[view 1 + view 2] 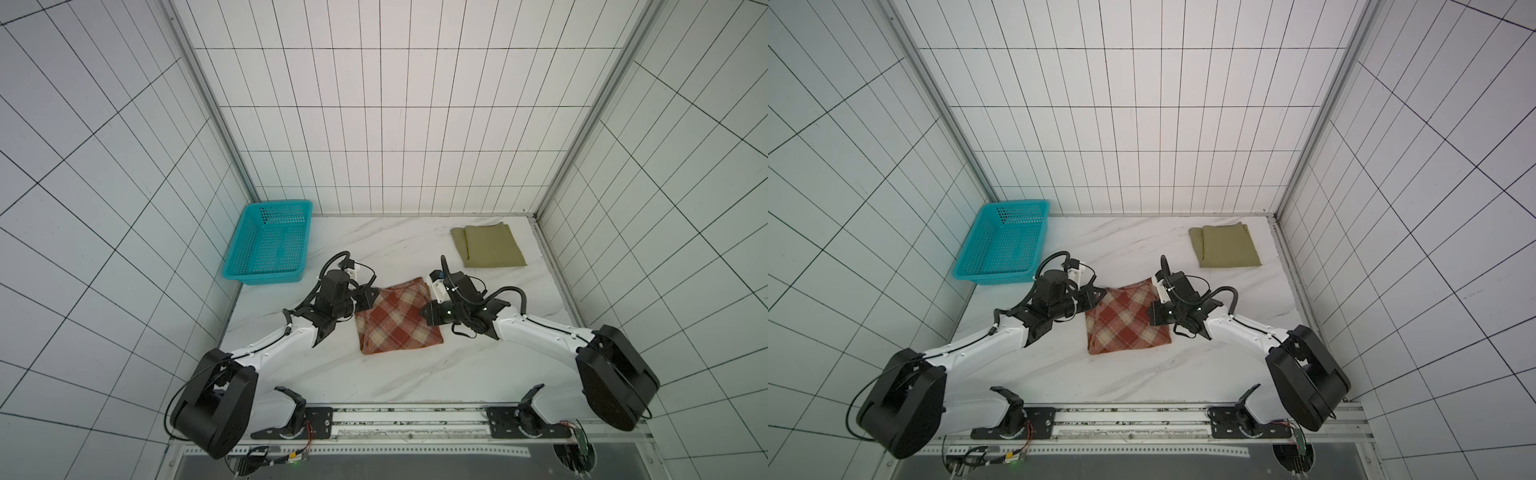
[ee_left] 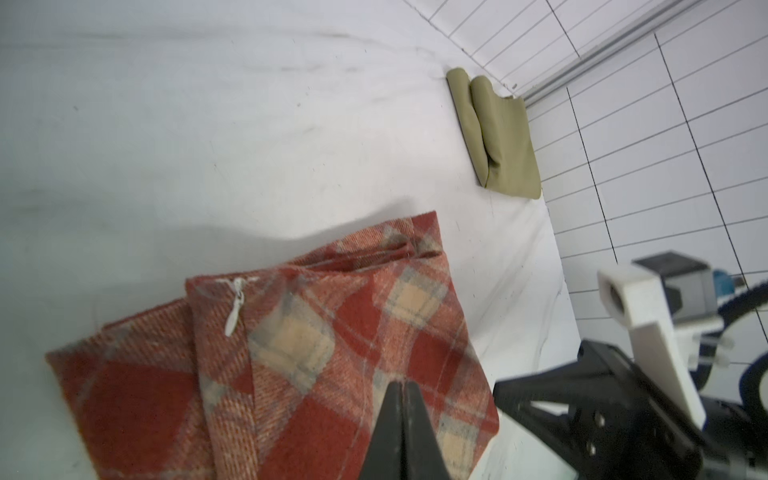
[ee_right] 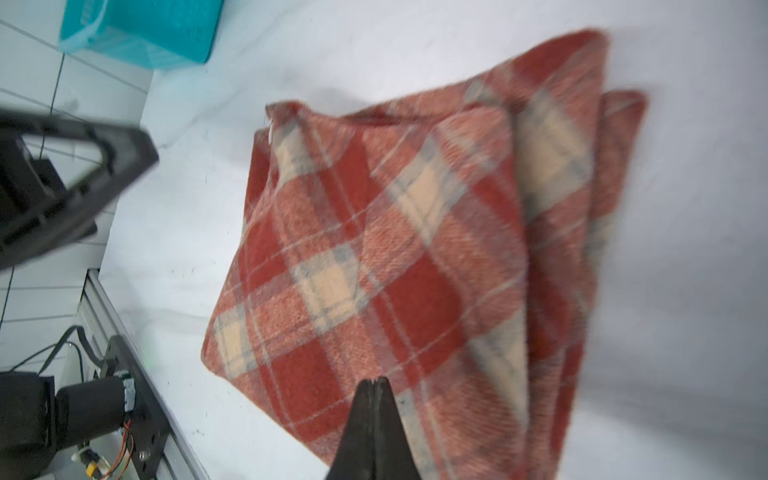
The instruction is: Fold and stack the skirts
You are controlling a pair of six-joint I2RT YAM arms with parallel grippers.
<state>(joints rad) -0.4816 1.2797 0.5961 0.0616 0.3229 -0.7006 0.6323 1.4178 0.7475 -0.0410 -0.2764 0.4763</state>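
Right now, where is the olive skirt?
In both top views the olive skirt lies folded near the table's far right corner, well apart from the plaid skirt at the centre between the arms.

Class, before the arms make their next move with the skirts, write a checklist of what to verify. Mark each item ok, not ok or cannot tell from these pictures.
1. Plaid skirt folded: ok, a layered square.
2. Olive skirt folded: ok, flat in the far right corner.
3. Skirts stacked: not ok, they lie apart.
4. Left gripper and right gripper shut: ok, jaws closed at opposite sides of the plaid skirt.
5. Cloth pinched in either gripper: cannot tell.
6. Way between the skirts free: ok, only bare table there; the basket stands far left.
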